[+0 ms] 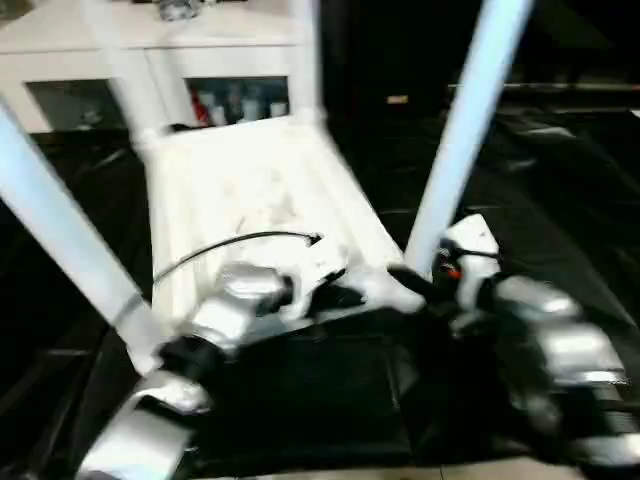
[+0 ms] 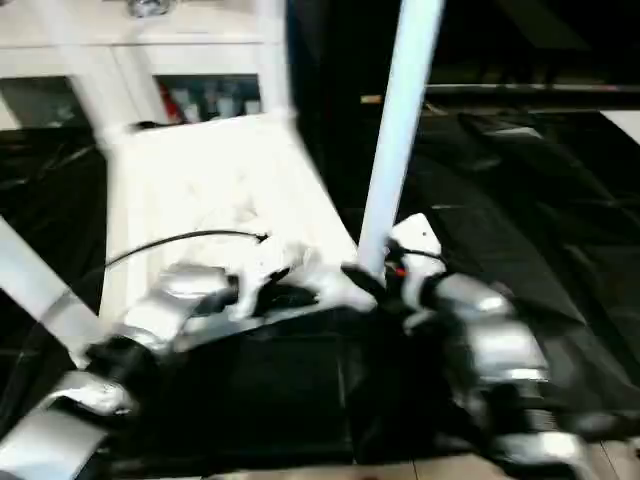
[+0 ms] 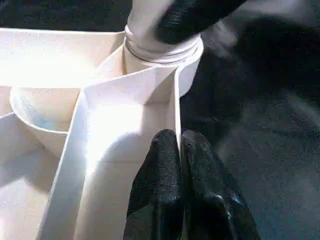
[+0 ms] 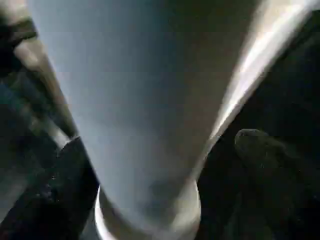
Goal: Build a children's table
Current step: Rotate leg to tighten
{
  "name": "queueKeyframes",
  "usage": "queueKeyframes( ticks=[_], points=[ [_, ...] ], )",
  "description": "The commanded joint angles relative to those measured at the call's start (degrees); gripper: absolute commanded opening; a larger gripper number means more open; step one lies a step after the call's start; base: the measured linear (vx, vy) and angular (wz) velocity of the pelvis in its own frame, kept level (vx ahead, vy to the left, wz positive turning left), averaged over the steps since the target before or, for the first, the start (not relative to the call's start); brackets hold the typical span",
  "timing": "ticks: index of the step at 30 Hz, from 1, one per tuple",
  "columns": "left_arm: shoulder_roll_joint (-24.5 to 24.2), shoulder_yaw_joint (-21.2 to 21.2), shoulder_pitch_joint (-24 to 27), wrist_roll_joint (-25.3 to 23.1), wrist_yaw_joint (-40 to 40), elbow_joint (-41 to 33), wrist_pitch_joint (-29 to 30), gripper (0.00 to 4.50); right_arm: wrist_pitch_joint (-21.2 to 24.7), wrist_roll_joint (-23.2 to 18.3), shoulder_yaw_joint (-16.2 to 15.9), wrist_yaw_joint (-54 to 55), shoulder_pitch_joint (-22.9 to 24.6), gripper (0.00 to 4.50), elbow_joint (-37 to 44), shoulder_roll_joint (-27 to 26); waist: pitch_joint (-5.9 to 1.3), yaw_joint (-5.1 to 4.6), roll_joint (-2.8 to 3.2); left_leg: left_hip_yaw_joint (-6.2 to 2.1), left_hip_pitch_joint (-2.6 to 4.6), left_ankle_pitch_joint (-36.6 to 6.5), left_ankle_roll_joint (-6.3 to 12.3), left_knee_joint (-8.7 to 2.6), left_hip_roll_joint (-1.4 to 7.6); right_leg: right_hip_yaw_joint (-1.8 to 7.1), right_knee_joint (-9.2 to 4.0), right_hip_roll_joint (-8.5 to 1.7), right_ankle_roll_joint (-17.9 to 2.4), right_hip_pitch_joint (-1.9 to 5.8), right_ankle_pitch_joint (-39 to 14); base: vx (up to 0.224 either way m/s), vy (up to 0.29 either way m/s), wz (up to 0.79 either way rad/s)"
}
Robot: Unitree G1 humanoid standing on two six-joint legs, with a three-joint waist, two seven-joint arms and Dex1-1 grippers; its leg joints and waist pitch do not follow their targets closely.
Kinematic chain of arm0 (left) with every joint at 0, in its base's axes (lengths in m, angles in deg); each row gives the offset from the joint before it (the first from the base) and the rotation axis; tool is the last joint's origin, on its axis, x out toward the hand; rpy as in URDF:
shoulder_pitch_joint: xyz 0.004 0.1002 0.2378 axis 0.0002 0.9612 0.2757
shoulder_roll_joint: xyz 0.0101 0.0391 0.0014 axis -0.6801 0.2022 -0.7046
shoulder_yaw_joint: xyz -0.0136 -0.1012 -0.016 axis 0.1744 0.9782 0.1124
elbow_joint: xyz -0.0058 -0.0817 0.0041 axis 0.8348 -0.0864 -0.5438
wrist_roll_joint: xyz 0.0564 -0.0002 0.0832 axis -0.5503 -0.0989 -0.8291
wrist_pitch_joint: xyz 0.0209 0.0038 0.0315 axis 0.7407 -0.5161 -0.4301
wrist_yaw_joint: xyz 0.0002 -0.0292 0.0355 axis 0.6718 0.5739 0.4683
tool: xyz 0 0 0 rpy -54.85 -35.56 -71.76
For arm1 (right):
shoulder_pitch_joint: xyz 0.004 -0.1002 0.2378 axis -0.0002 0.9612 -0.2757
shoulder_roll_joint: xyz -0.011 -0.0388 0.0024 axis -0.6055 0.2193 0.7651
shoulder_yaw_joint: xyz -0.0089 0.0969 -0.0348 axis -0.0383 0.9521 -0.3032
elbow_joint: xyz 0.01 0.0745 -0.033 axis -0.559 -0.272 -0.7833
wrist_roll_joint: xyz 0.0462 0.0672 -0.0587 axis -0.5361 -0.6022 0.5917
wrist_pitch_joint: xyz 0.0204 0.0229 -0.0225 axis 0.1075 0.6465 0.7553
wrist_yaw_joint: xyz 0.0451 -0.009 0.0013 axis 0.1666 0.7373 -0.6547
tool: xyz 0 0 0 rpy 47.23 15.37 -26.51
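Both claws work at the near end of the upturned tabletop (image 1: 250,190), which lies underside-up on the black-covered work table (image 1: 560,200). Left gripper (image 3: 180,150) has its two black fingers pressed together, pinching the thin rim wall of the tabletop just beside the near-right corner socket (image 3: 187,65). Right gripper (image 1: 415,285) sits at about four o'clock from the tabletop's middle, its fingers (image 4: 260,150) spread wide on either side of the right leg (image 1: 465,130), apart from the tube. That leg stands in the corner socket, tilted toward one o'clock. Another leg (image 1: 60,240) rises at nine o'clock, leaning toward eleven. At twelve o'clock stands a white cabinet (image 1: 150,60) with glass doors.
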Motion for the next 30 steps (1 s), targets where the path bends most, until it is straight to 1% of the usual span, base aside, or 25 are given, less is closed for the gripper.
queueKeyframes(
  ticks=[1,3,4,6,7,9,10,12,13,15,16,18,19,21,25,27,30],
  points=[
    [-1.01,-1.03,0.73,0.34,-3.11,-0.80,-0.10,0.00,0.78,-0.83,-1.40,-5.38,0.65,4.29,2.10,2.48,-3.40,0.10,-0.70,-0.83,0.82,-10.36,5.99,-3.91,2.88,1.86,-2.79,-2.15,-15.52,2.90,-7.67,0.000,0.000,0.00],
    [-1.65,-1.12,0.93,1.19,-5.22,-1.53,0.11,0.00,0.99,-1.11,-2.11,-7.20,0.46,4.29,2.20,3.63,-3.26,0.16,-0.78,-0.89,0.79,-11.52,5.11,-4.08,2.88,1.86,-3.01,-2.20,-15.07,2.78,-10.14,0.000,0.000,0.00],
    [-1.91,-1.22,1.03,1.65,-6.07,-1.86,0.16,0.00,0.94,-1.16,-2.46,-7.92,0.35,4.29,2.21,4.05,-3.22,0.17,-0.81,-0.91,0.84,-12.19,4.33,-4.15,2.88,1.92,-3.17,-2.27,-14.56,2.69,-11.90,0.000,0.000,0.00],
    [-2.18,-1.31,1.14,2.06,-6.65,-2.23,0.33,0.00,1.54,-1.35,-3.10,-9.22,0.27,4.29,2.34,4.53,-3.20,0.16,-0.82,-0.91,0.82,-12.33,4.04,-4.17,2.86,1.95,-3.20,-2.28,-14.44,2.66,-12.37,0.000,0.000,0.00],
    [-2.19,-1.28,1.13,2.05,-6.63,-2.20,0.33,0.00,1.56,-1.11,-3.55,-9.43,0.19,4.29,2.25,4.41,-3.27,0.15,-0.94,-0.89,0.76,-11.97,4.01,-4.11,2.82,1.95,-3.14,-2.27,-14.42,2.70,-12.10,0.000,0.000,0.00],
    [-2.02,-1.17,1.03,1.96,-6.23,-1.99,0.17,0.00,1.33,-0.72,-4.11,-9.39,-0.01,4.29,1.94,3.94,-3.35,0.21,-0.86,-0.96,0.77,-10.94,4.12,-4.07,2.88,1.95,-3.00,-2.26,-14.57,2.65,-10.88,0.000,0.000,0.00],
    [-1.87,-1.08,0.92,1.94,-6.01,-1.81,0.14,0.00,1.07,-0.67,-4.06,-8.85,-0.29,4.29,1.51,3.33,-3.41,0.25,-0.96,-0.92,0.70,-9.99,4.39,-3.99,2.83,1.95,-2.88,-2.28,-14.79,2.69,-9.66,0.000,0.000,0.00],
    [-1.67,-0.96,0.79,1.89,-5.63,-1.49,0.02,0.00,0.73,-0.67,-4.04,-8.35,-0.66,4.29,0.92,2.58,-3.44,0.26,-0.94,-0.94,0.71,-9.55,4.58,-3.98,2.83,1.91,-2.80,-2.23,-14.91,2.68,-9.13,0.000,0.000,0.00],
    [-1.60,-0.92,0.75,1.83,-5.46,-1.34,-0.05,0.00,0.60,-0.67,-4.10,-8.25,-0.82,4.13,0.61,2.27,-3.43,0.27,-0.93,-0.90,0.74,-9.58,4.65,-3.96,2.83,1.92,-2.80,-2.25,-15.08,2.64,-9.04,0.000,0.000,0.00],
    [-1.61,-0.94,0.74,1.81,-5.51,-1.31,0.00,0.00,0.58,-0.76,-4.09,-8.16,-0.99,4.13,0.21,1.99,-3.41,0.32,-0.93,-0.89,0.78,-10.05,4.56,-3.97,2.82,1.93,-2.87,-2.27,-15.01,2.65,-9.65,0.000,0.000,0.00],
    [-1.63,-1.00,0.69,1.83,-5.51,-1.16,0.01,0.00,0.40,-0.70,-4.22,-8.24,-1.13,3.92,-0.44,1.75,-3.40,0.30,-0.98,-0.91,0.73,-10.10,4.38,-4.00,2.78,1.93,-2.88,-2.24,-14.84,2.70,-9.89,0.000,0.000,0.00],
    [-1.69,-1.01,0.67,1.83,-5.47,-1.05,-0.01,0.00,0.22,-0.54,-4.37,-8.23,-1.15,3.85,-0.86,1.56,-3.40,0.29,-0.97,-0.90,0.76,-10.21,4.32,-3.99,2.78,1.93,-2.92,-2.27,-14.77,2.67,-10.14,0.000,0.000,0.00],
    [-1.74,-0.98,0.65,1.81,-5.43,-0.99,0.00,0.00,0.14,-0.49,-4.49,-8.10,-1.15,3.69,-1.03,1.47,-3.39,0.30,-0.97,-0.93,0.75,-10.23,4.26,-4.01,2.78,1.92,-2.93,-2.26,-14.68,2.68,-10.26,0.000,0.000,0.00],
    [-1.86,-0.94,0.66,1.77,-5.50,-0.97,0.03,0.00,0.23,-0.51,-4.57,-8.00,-1.02,3.63,-1.08,1.40,-3.42,0.29,-0.99,-0.93,0.74,-9.95,4.28,-3.99,2.78,1.93,-2.88,-2.28,-14.64,2.72,-9.96,0.000,0.000,0.00],
    [-1.92,-0.84,0.52,1.65,-5.36,-0.60,-0.09,0.00,-0.31,0.01,-4.63,-8.07,-0.91,3.26,-1.65,1.42,-3.40,0.26,-1.03,-0.93,0.77,-10.20,4.22,-4.01,2.78,1.92,-2.94,-2.25,-14.44,2.68,-10.69,0.000,0.000,0.00],
    [-1.92,-0.80,0.49,1.66,-5.32,-0.53,-0.08,0.00,-0.42,0.03,-4.57,-8.02,-0.96,3.21,-1.80,1.41,-3.41,0.25,-1.00,-0.87,0.79,-10.15,4.24,-3.95,2.75,1.94,-2.95,-2.26,-14.51,2.64,-10.54,0.000,0.000,0.00],
    [-1.81,-0.84,0.44,1.64,-5.25,-0.34,-0.10,0.00,-0.49,-0.13,-4.54,-7.96,-0.96,2.91,-1.97,1.41,-3.45,0.25,-1.02,-0.90,0.72,-9.66,4.41,-3.92,2.73,1.92,-2.88,-2.21,-14.52,2.74,-9.97,0.000,0.000,0.00]
  ],
)
